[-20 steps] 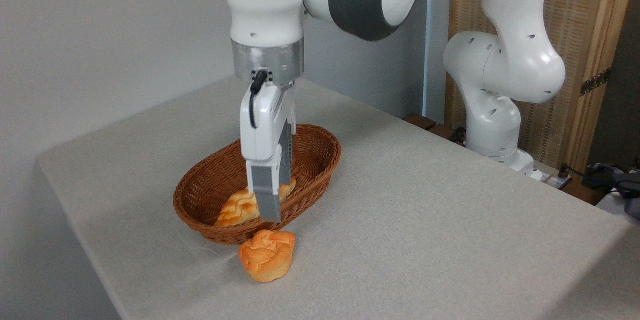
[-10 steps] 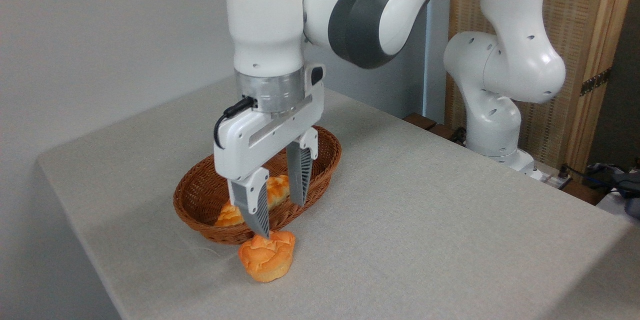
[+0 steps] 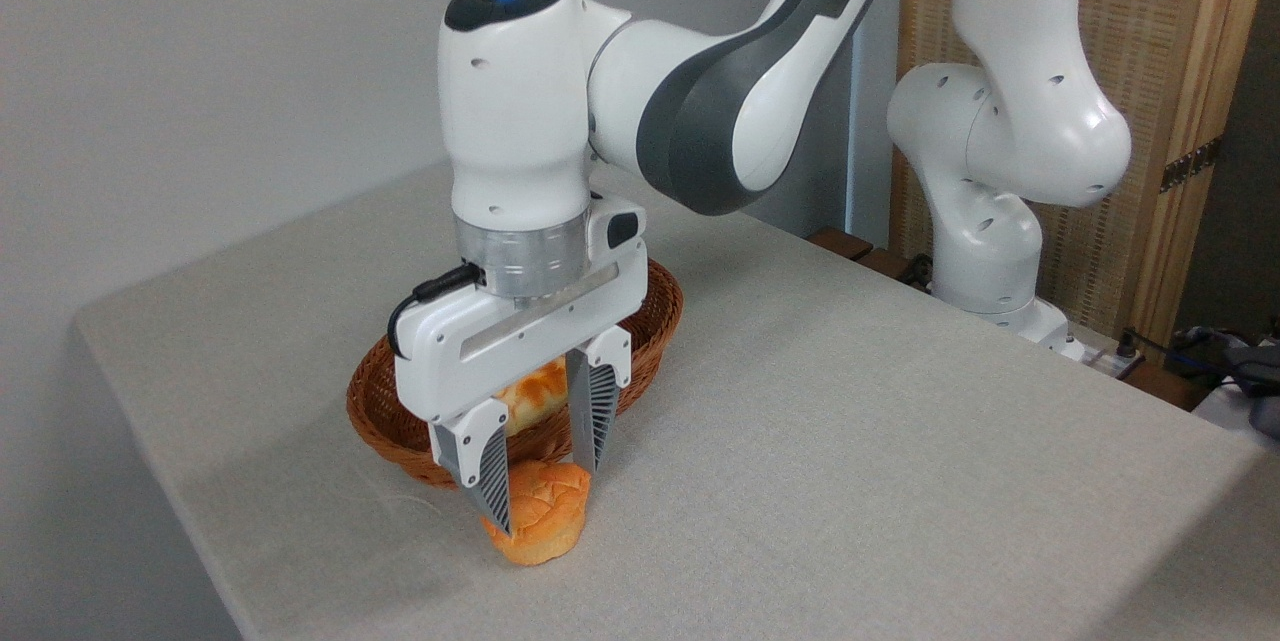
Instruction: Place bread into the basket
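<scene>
One bread (image 3: 540, 519) sits on the table (image 3: 850, 441), just in front of one basket (image 3: 662, 306). The gripper (image 3: 545, 491) straddles it, spread wide, a finger (image 3: 493, 474) on each side, not clamped. Behind, a second loaf (image 3: 530, 391) lies inside the basket, largely hidden by the gripper body. Farther back stands a wooden screen (image 3: 1180, 71).

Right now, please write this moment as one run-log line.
phase: pre-grasp | gripper: open, jaws straddling bun | bun: on table | basket: holds loaf
</scene>
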Available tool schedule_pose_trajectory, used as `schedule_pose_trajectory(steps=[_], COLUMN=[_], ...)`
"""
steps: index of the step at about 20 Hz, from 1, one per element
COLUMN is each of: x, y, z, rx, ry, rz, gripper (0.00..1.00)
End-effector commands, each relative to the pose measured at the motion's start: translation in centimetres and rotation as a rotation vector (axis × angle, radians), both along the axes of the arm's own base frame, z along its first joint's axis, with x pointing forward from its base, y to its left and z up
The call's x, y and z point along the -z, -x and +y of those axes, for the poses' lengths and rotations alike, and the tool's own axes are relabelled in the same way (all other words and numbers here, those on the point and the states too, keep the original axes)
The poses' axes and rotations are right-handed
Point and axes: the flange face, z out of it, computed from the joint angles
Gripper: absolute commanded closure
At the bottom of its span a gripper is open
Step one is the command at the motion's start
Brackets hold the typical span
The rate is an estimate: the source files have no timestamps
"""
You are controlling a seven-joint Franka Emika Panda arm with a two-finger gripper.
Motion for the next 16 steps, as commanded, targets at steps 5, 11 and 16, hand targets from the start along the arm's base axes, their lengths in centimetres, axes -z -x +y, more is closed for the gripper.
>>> schedule_pose_trajectory(steps=[5,11,16], x=[2.0,2.9,3.0], y=[-0.5,-0.7,-0.6], z=[0.3,0.3,0.3], rx=[0.039,0.037,0.038], ry=[-0.022,-0.022,-0.021], rz=[0.020,0.035,0.040], gripper=[0.00,0.00,0.06])
